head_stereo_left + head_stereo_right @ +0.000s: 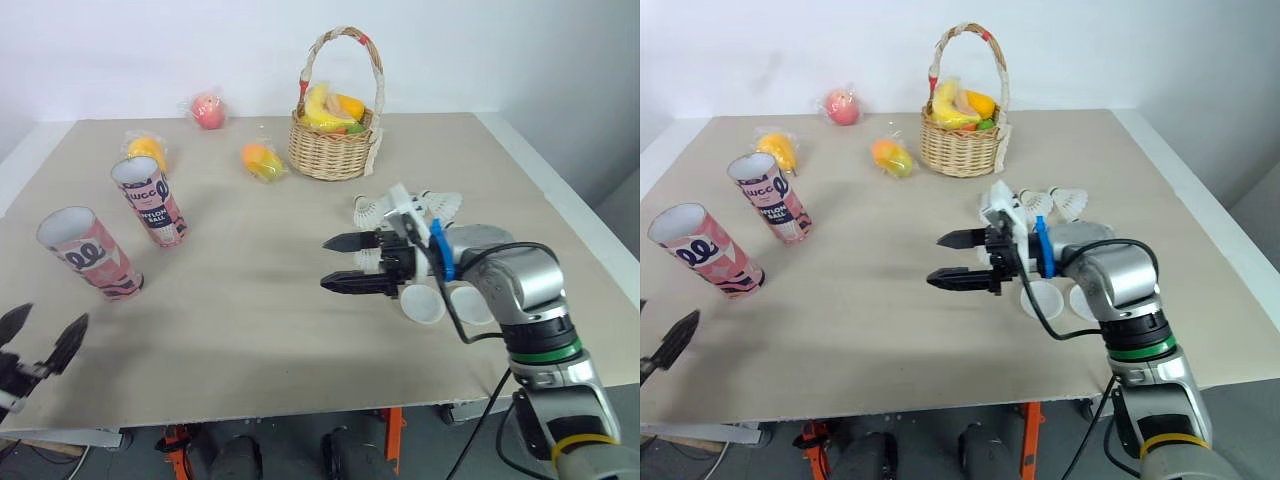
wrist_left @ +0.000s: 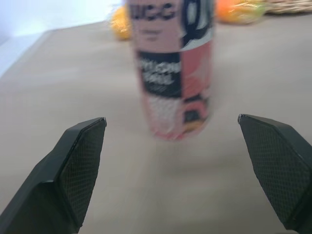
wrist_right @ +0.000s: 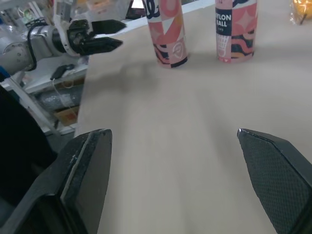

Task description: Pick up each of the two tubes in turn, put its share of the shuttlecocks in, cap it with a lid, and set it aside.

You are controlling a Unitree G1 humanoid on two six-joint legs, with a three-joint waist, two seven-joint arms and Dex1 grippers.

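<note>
Two pink patterned tubes stand open-topped at the table's left: the near tube (image 1: pixel 88 252) and the far tube (image 1: pixel 150 200), which has a black label. Several white shuttlecocks (image 1: pixel 375 210) lie at the right, with two white lids (image 1: pixel 423 303) in front of them. My right gripper (image 1: pixel 324 264) hovers open over the table's middle, left of the shuttlecocks, pointing at the tubes. My left gripper (image 1: pixel 48 320) is open at the front left edge, short of the near tube. In the left wrist view the near tube (image 2: pixel 173 73) stands ahead of the open fingers (image 2: pixel 80 161).
A wicker basket (image 1: pixel 335 150) of fruit stands at the back centre. Wrapped fruits lie behind the tubes: an apple (image 1: pixel 208 110), an orange one (image 1: pixel 148 150) and another (image 1: pixel 262 160). Bare table lies between the tubes and the right gripper.
</note>
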